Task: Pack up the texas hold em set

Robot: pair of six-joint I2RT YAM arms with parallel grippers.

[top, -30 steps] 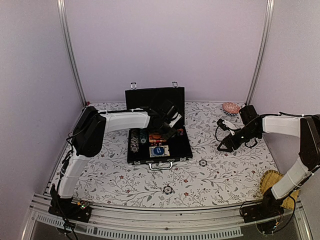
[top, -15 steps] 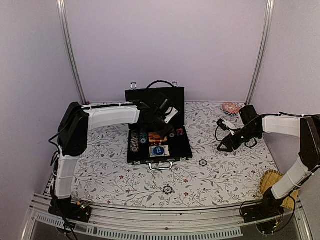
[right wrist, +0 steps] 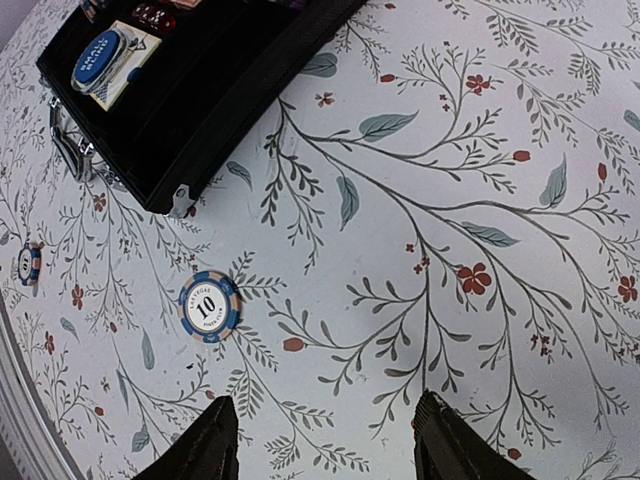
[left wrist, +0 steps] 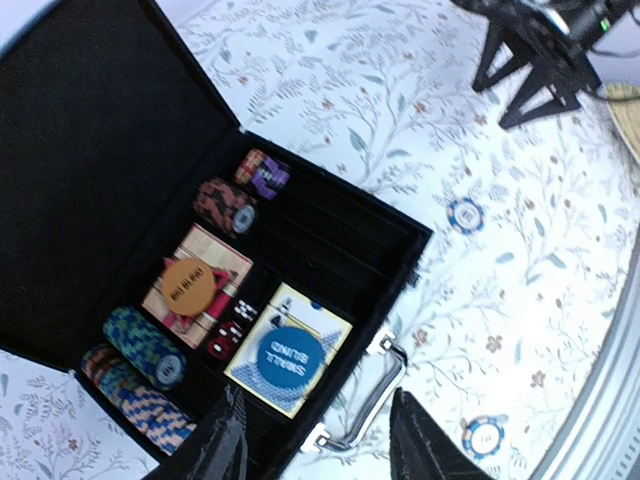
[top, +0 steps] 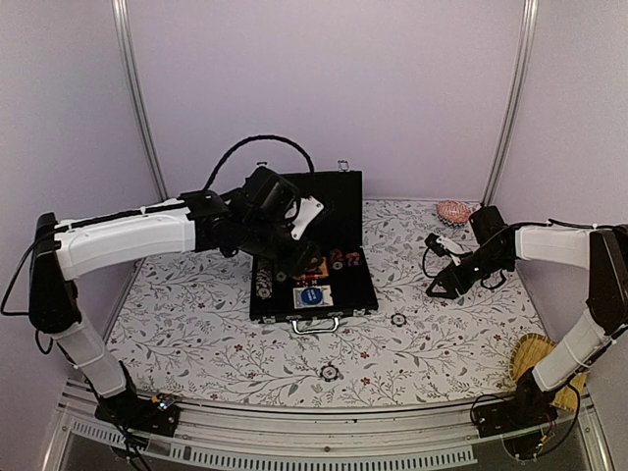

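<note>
The black briefcase [top: 314, 287] lies open on the table, lid [top: 304, 194] upright and silver handle [top: 316, 325] toward me. Its tray holds chip stacks [left wrist: 142, 345], an orange disc [left wrist: 189, 286], red dice [left wrist: 226, 330] and a blue disc [left wrist: 287, 352] lying on cards. Two loose chips [top: 398, 319] [top: 329, 372] lie on the cloth in front of the case. My left gripper [top: 293, 251] hovers above the tray, open and empty [left wrist: 320, 450]. My right gripper [top: 446, 281] hangs open and empty [right wrist: 325, 445] over the cloth right of the case, with a "10" chip [right wrist: 209, 306] to its left.
A pink ridged shell [top: 453, 210] sits at the back right. A woven straw item [top: 538, 358] lies by the right arm's base. Metal frame posts stand at both back corners, and a rail [top: 324, 432] runs along the near edge.
My left arm has swung its elbow out to the left and drawn the gripper up and back from low over the tray. The right arm has not moved.
</note>
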